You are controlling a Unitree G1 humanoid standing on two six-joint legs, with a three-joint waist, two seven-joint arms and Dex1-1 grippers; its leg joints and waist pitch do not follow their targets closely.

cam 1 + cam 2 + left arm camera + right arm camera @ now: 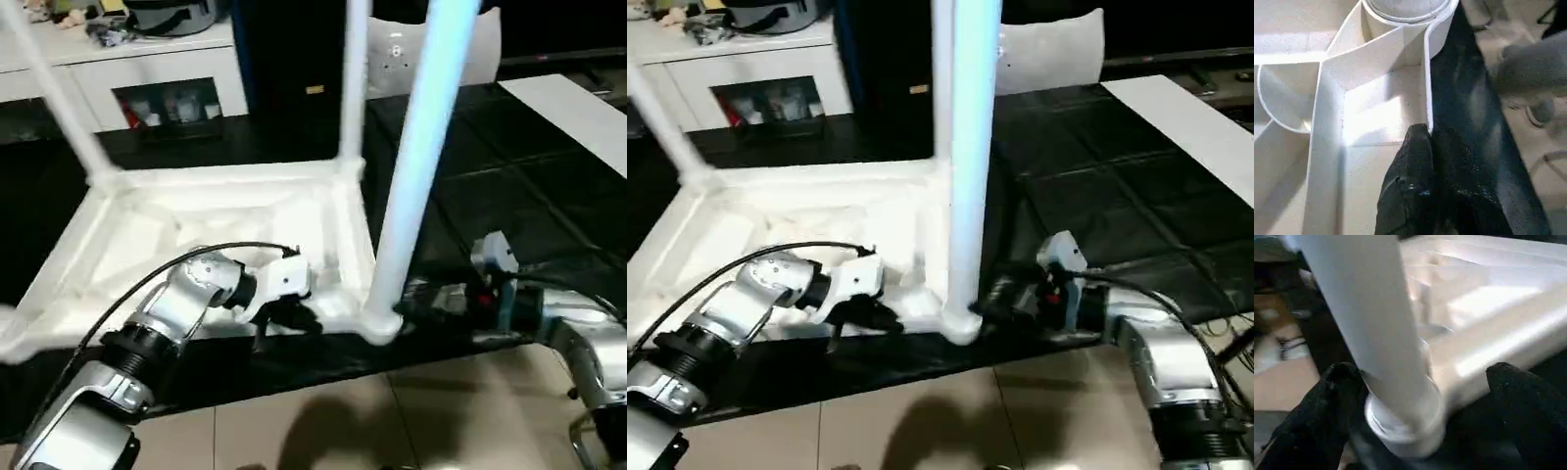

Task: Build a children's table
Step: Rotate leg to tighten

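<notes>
While the white table top (pixel 196 245) lies upside down mid-frame, the left gripper (pixel 1425 161) has jaws clamped on its rim, and the right gripper (pixel 1420 401) has jaws apart around a leg (pixel 965 176).

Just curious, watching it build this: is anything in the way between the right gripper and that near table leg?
Nothing visible. The right gripper is open, with one black finger on each side of the near leg just above its corner socket of the upturned tabletop.

Open black mat (pixel 1097 176) right of upright legs (pixel 965 176), tabletop (pixel 774 211).
</notes>
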